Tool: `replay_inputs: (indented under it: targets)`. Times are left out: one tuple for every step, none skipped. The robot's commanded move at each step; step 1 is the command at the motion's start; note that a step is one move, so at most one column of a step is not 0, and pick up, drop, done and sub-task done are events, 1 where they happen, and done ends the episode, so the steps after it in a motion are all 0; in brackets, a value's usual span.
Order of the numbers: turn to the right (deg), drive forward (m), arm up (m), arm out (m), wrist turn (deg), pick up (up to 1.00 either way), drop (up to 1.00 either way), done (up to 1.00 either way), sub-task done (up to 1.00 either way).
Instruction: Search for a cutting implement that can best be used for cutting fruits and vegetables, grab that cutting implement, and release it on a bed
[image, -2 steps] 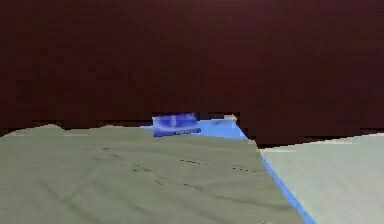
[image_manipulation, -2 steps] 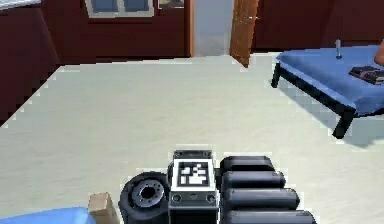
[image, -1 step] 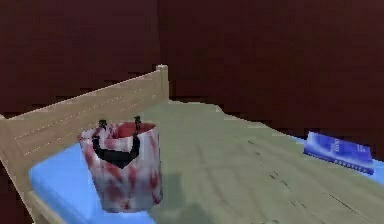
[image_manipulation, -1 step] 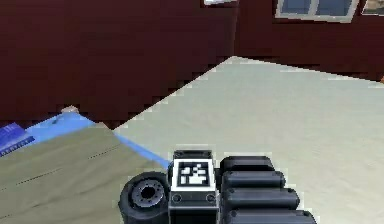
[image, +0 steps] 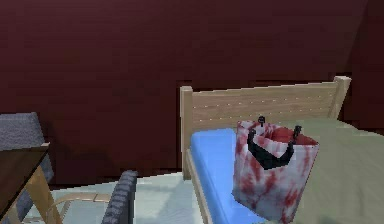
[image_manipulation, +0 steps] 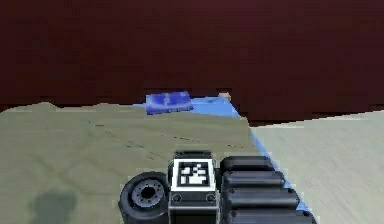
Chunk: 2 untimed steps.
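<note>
Forward view: a bed (image: 265, 105) with a pale wooden headboard fills the 3 to 5 o'clock part, set against a dark red wall (image: 140, 50). Its blue sheet (image: 213, 160) lies toward 6 o'clock and an olive blanket (image: 352, 170) toward 4 o'clock. A red-and-white bag (image: 272, 168) with black handles stands upright on the bed where sheet and blanket meet. At 8 o'clock a dark worktop (image: 14, 170) on pale legs juts in, with a grey armchair (image: 20, 130) behind it at 9 o'clock. A grey chair back (image: 121, 200) rises at 7 o'clock.

Arm side view: the bed's olive blanket (image_manipulation: 90, 140) spreads from 9 o'clock to the middle, with a blue pillow (image_manipulation: 168, 101) at its far edge near 12 o'clock. Beige floor (image_manipulation: 325, 150) lies at 3 o'clock. At 6 o'clock sits a white marker square (image_manipulation: 192, 173), a dark round body (image_manipulation: 145, 196) just beside it at 7 o'clock and the dark arm (image_manipulation: 256, 190) at 5 o'clock. The fingers cannot be made out, so I cannot tell their state or whether they hold anything.
</note>
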Motion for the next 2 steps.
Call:
replay_inputs:
  targets:
    - [0.0, 0.0, 0.0, 0.48, 0.0, 0.0, 0.0, 0.0, 0.0]
    - [0.0, 0.0, 0.0, 0.0, 39.0, 0.0, 0.0, 0.0, 0.0]
